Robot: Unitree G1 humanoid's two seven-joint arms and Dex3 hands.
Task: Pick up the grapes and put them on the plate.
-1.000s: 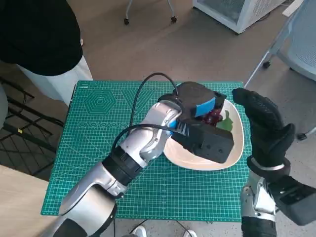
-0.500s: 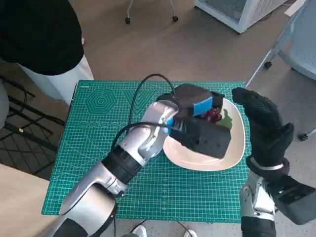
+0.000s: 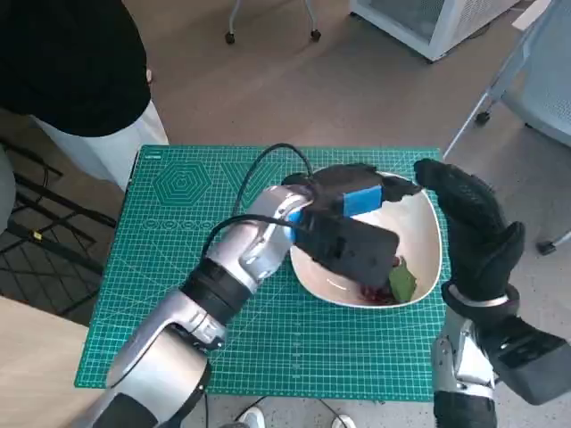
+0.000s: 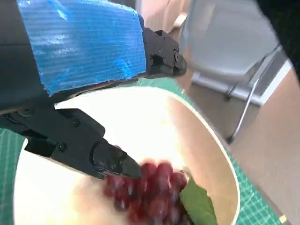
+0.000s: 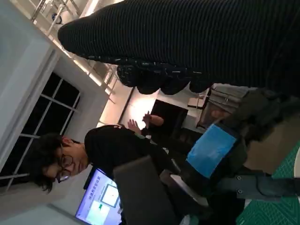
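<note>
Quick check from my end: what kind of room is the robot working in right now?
Probably an office or lab: a green cutting mat covers the small table, a wheeled office chair stands beside it, and a person sits at a lit laptop screen.

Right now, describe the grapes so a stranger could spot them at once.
Start at the green cutting mat and find the cream plate on its right side. The grapes lie inside its near rim, just past the left hand: a dark red cluster with a green leaf, the only fruit there.
</note>
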